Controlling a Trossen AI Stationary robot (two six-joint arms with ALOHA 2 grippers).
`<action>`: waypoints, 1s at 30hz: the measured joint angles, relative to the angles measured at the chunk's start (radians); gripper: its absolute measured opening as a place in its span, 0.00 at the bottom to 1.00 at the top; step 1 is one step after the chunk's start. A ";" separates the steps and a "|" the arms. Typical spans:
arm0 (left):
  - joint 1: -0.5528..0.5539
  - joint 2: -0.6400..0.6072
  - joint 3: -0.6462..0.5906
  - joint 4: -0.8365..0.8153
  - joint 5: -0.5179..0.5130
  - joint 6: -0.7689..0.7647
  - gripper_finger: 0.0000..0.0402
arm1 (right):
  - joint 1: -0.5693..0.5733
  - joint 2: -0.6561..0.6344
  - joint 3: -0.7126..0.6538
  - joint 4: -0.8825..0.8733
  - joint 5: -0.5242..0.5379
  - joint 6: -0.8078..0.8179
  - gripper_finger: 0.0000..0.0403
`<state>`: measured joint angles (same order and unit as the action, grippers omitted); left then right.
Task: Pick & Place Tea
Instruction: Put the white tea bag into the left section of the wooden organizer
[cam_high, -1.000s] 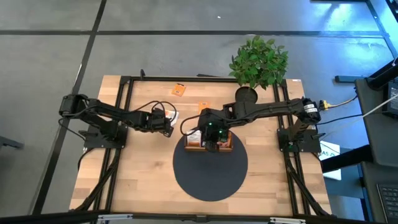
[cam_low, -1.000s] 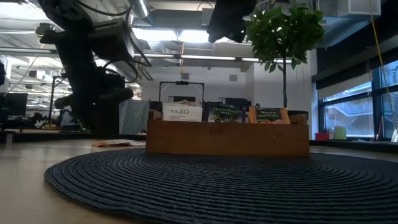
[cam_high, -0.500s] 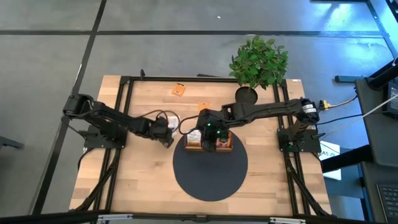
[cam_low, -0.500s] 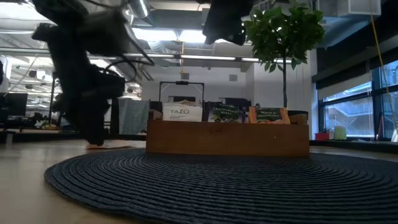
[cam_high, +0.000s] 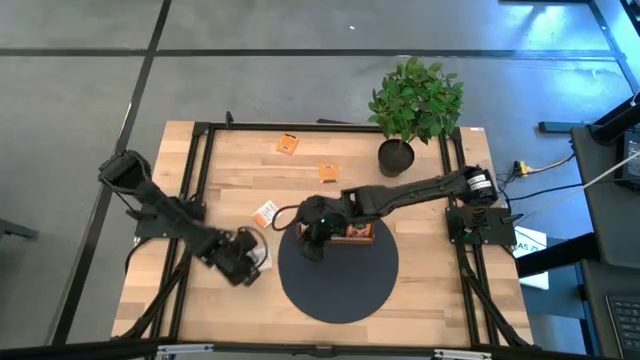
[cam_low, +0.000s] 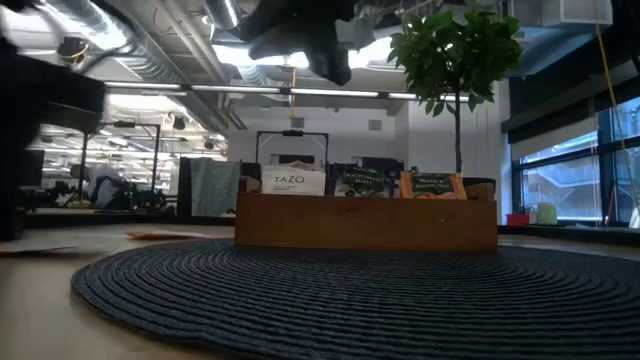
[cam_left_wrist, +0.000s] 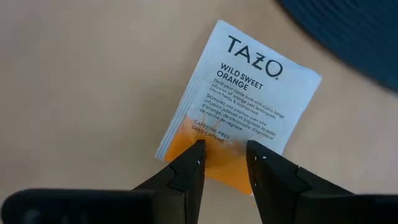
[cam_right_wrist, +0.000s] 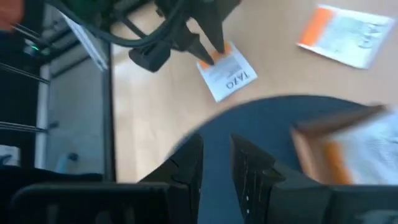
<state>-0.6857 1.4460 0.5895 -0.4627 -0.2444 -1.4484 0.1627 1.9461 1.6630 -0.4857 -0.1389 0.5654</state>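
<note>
The step in hand looks like the pick-up of one more tea bag: the left gripper (cam_left_wrist: 224, 163) is down at the surface, left of the middle and just off the left rim of the round dark mat (cam_high: 340, 290), with its tips at the orange end of a white-and-orange tea bag (cam_left_wrist: 245, 99). That bag lies flat on the bare wood, close beside the mat but not on it. The fingers stand a little apart with the bag's orange edge showing in the gap between them, so I judge that nothing is pinched yet. The right gripper (cam_right_wrist: 214, 168) hangs over the mat just left of the wooden tray (cam_low: 365, 222), its fingers also slightly apart and with nothing between them. The tray sits on the back part of the mat and already has bags standing in all three compartments. Three more bags lie loose on the wood: a white-and-orange one (cam_high: 266, 213) between the left arm and the tray, an orange one (cam_high: 327, 171) behind the tray, and another orange one (cam_high: 288, 144) near the back edge. A potted plant (cam_high: 415, 100) stands at the right back corner. The next move calls for the left fingers to catch the thin, flat bag by its edge, which may slip on smooth wood, then lift it clear of the mat's rim and carry it to a compartment without meeting the right arm moving beside the tray
</note>
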 joint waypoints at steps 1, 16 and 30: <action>-0.035 0.000 -0.002 0.015 -0.009 -0.025 0.29 | 0.007 0.013 0.000 0.023 -0.016 0.016 0.20; -0.291 0.085 -0.001 0.259 -0.223 -0.075 0.29 | 0.125 0.285 0.000 0.556 -0.047 0.397 0.44; -0.243 0.262 0.004 0.573 -0.313 0.034 0.29 | 0.140 0.377 -0.001 0.552 -0.064 0.613 0.45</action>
<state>-0.9288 1.7076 0.5934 0.1101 -0.5570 -1.4141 0.3023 2.3230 1.6623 0.0659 -0.2030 1.1779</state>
